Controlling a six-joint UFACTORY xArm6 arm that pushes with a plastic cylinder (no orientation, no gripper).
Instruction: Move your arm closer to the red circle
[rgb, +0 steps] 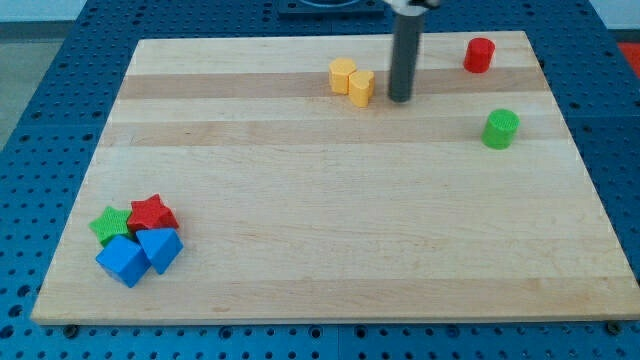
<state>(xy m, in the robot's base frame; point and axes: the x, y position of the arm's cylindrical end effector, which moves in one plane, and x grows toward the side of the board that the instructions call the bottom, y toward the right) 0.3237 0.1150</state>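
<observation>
Two yellow blocks (352, 80) sit just left of my tip (400, 99); one red circle (479, 55) lies right.

A lab or robot test bench is suggested. A pale wooden board (330, 240) is laid flat on a blue metal table (40, 120) drilled with a regular grid of small holes, the kind of mounting surface used for fixing equipment. Small plastic blocks in plain colours are scattered on the board, and nothing domestic or shop-like is seen around it.
</observation>
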